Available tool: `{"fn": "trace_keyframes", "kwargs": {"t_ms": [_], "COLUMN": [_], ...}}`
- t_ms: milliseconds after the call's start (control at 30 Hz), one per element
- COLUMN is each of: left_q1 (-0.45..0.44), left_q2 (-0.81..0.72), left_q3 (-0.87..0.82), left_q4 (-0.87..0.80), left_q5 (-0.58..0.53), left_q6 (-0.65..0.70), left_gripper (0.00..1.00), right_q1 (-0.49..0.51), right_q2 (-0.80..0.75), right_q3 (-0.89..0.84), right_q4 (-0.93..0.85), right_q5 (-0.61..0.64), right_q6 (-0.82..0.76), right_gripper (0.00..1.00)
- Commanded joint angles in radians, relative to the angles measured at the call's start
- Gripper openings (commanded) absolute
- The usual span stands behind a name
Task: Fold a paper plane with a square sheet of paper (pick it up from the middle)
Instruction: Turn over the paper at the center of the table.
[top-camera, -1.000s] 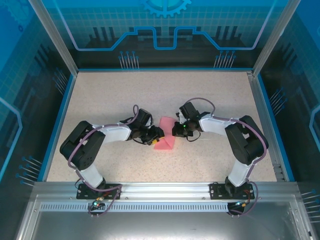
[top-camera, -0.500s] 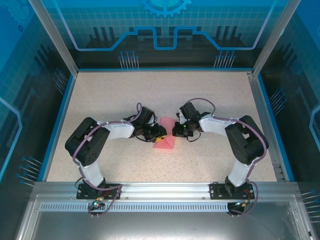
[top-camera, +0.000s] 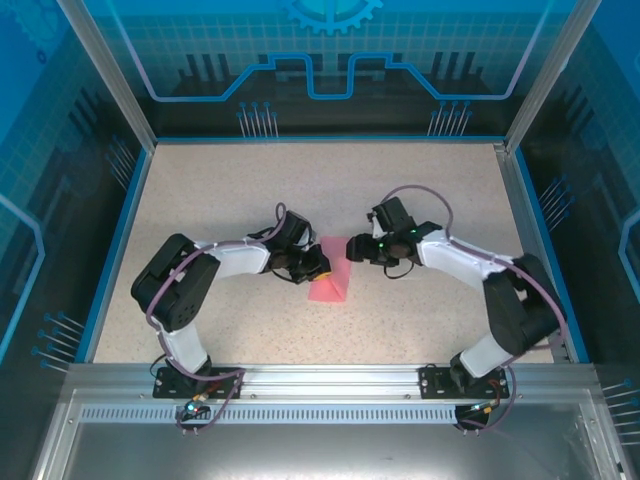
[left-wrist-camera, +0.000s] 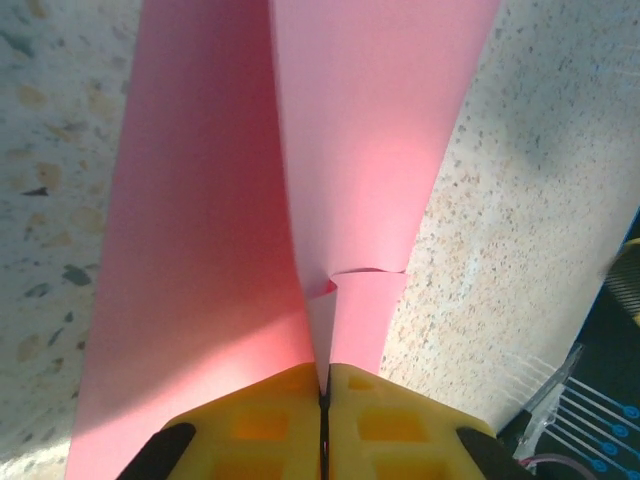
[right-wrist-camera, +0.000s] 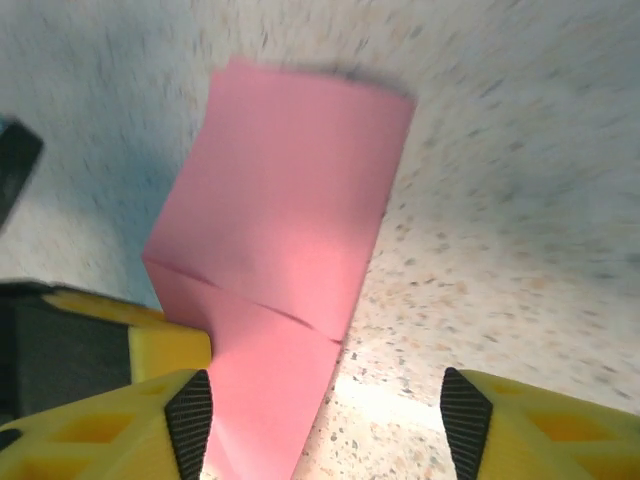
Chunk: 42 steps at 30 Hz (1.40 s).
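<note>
The pink sheet of paper lies folded into a narrow strip in the middle of the table. My left gripper is at its left side, shut on an upright ridge of the paper. The yellow fingers pinch that fold between them at the left gripper's tips. My right gripper hovers just beyond the paper's far right corner, open. In the right wrist view the right gripper has its pads wide apart, with the creased paper below, untouched.
The speckled tabletop is bordered by a blue rim and transparent enclosure walls. Both arm bases are bolted to the metal rail at the near edge. A yellow finger of the left gripper shows beside the paper.
My left gripper has closed on the raised fold of the paper. My right gripper has opened, let go of the paper and drawn back, its elbow swinging right.
</note>
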<state>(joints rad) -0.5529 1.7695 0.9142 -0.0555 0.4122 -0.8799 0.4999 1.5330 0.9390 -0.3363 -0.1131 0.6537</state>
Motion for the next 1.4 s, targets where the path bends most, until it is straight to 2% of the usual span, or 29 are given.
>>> {"fn": "trace_keyframes", "kwargs": {"t_ms": [0,133,200,333,467,700,800,967,1167,1367], "left_q1": [-0.007,-0.017,-0.032,-0.073,-0.112,-0.198,-0.223,-0.269,-0.328,-0.337], "left_q2": [-0.107,-0.2,-0.233,-0.241,-0.194,0.054,0.173,0.305,0.389,0.398], "left_q3": [0.068,0.161,0.229,0.353,0.44,0.591,0.646,0.69,0.715,0.677], "left_q4": [-0.159,-0.381,-0.512,-0.704,-0.791,-0.926,-0.966,-0.956,-0.918,-0.859], "left_q5": [-0.091,-0.237,-0.362,-0.631,-0.858,-1.235,-1.303,-1.308,-1.222,-1.106], "left_q6": [0.12,0.244,0.307,0.392,0.437,0.443,0.432,0.403,0.379,0.346], "left_gripper": [0.08,0.08,0.08,0.08,0.08,0.08,0.08,0.08,0.12,0.16], "right_q1": [-0.033,-0.059,-0.074,-0.095,-0.108,-0.125,-0.146,-0.195,-0.25,-0.28], "right_q2": [-0.102,-0.207,-0.256,-0.315,-0.327,-0.331,-0.343,-0.362,-0.389,-0.398], "right_q3": [-0.031,-0.053,-0.096,-0.138,-0.162,-0.182,-0.193,-0.207,-0.238,-0.245], "right_q4": [-0.082,-0.104,-0.104,-0.102,-0.11,-0.138,-0.157,-0.212,-0.239,-0.244], "right_q5": [0.149,0.227,0.251,0.281,0.292,0.32,0.323,0.313,0.296,0.274], "right_q6": [0.01,0.01,0.011,0.014,0.025,0.056,0.07,0.078,0.081,0.074], "right_gripper": [0.8,0.95,0.99,1.0,0.99,1.0,1.0,0.99,0.99,0.99]}}
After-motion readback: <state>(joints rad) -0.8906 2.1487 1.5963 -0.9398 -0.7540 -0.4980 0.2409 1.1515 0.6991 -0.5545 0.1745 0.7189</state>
